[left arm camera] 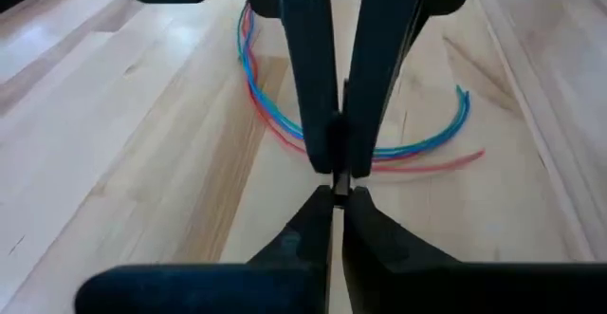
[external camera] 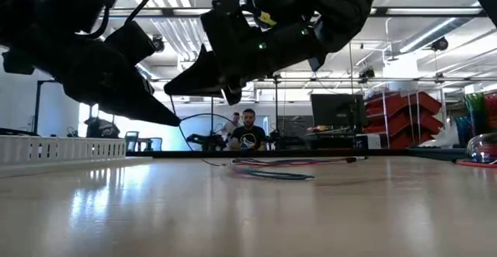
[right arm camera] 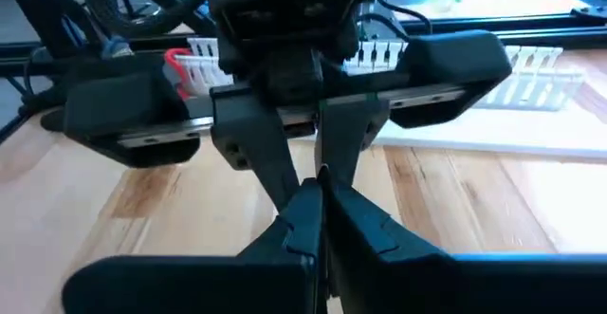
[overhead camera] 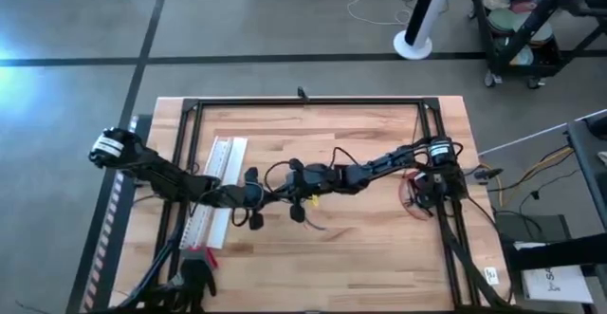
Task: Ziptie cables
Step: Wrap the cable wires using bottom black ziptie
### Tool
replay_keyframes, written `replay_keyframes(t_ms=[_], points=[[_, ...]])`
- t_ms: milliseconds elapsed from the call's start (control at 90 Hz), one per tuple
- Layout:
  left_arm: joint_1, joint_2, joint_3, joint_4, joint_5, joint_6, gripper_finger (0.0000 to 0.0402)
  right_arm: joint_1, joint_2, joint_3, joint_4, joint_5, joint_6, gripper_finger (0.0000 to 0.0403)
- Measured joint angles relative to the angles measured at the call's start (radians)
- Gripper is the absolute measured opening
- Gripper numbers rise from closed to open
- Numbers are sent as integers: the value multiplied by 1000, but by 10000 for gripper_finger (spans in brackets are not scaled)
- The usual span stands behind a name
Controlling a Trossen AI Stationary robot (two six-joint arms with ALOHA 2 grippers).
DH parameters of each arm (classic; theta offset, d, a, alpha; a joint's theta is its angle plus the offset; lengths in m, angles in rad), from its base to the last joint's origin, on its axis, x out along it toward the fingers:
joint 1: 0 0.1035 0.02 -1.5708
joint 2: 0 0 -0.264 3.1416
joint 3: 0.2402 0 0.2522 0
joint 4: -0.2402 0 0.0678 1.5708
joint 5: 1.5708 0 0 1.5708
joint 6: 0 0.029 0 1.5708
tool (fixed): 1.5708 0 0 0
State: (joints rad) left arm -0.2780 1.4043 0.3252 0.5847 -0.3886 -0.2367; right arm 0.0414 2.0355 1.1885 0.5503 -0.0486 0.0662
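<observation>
Wooden planks of the tabletop (overhead camera: 379,248) fill the near field in the low view, glossy and bare up to the middle. Above that stretch both arms hang tip to tip near the centre. The left end effector (left arm camera: 339,193) has its fingers pressed together, and the right end effector (right arm camera: 321,183) is likewise pinched shut; in both wrist views the two sets of tips meet point against point (whether some thin thing is caught between them cannot be told). Under and just beyond that meeting point lie the cables (left arm camera: 285,124), a loose curve of blue and red wires flat on the wood, apart from both end effectors; the low view shows them as a thin line past the middle of the tabletop. On the left arm's side a long white strip (overhead camera: 220,176) with comb-like teeth runs along the wood beside the black frame (overhead camera: 303,102). Farther off, past the table's far edge, a person (external camera: 248,133) sits among monitors and red shelving.
</observation>
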Motion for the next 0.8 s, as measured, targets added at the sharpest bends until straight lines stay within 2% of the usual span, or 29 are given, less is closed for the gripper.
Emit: replay_keyframes(t_ms=[256, 622, 800], points=[[0, 10, 0, 7, -13, -6, 0, 0, -27, 0, 1, 0, -15, 0], [6, 150, 1, 148, -14, 19, 0, 5, -42, 0, 0, -2, -26, 0], [8, 184, 2, 165, -13, 19, 0, 13, -80, -2, 5, -1, -52, 0]])
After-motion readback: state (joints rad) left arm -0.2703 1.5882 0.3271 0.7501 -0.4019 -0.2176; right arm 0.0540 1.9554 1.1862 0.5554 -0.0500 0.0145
